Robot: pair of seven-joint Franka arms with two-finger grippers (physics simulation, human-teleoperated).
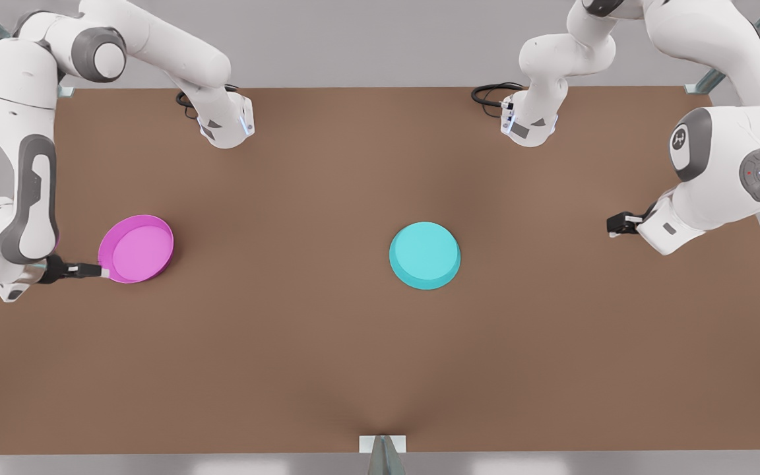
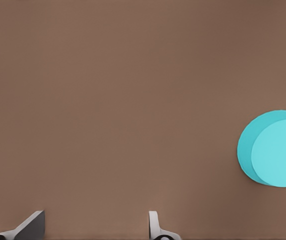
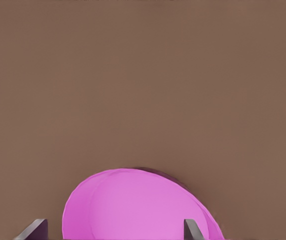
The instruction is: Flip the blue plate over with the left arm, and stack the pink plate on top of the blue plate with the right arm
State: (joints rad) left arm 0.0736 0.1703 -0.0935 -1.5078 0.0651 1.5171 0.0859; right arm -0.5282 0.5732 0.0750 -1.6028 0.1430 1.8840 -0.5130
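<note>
Brown, matte and evenly textured, the table (image 1: 327, 356) fills most of the front view, with grey surroundings and metal frame struts at the upper corners. At centre, slightly right, lies the blue plate (image 1: 425, 254), a round shallow turquoise dish resting with its flat base uppermost and its rim down, so the flipping step appears complete. The left claw (image 1: 612, 224), at the front view's right edge, hovers well apart from that plate; its wrist view shows the two fingertips (image 2: 155, 225) spread wide with only table between them and the blue plate (image 2: 274, 148) off to one side, suggesting an arm that has finished and waits. At the front view's left, the pink plate (image 1: 136, 249), a magenta dish of matching size, sits open side up, its smooth low rim catching light. The right claw (image 1: 103, 270) reaches in horizontally at the plate's lower-left rim, touching or all but touching it; in its wrist view the fingers (image 3: 190, 230) stand apart on either side of the pink plate's rim, not visibly clamped, a pose suited to gripping the rim for the carry toward the blue plate.
</note>
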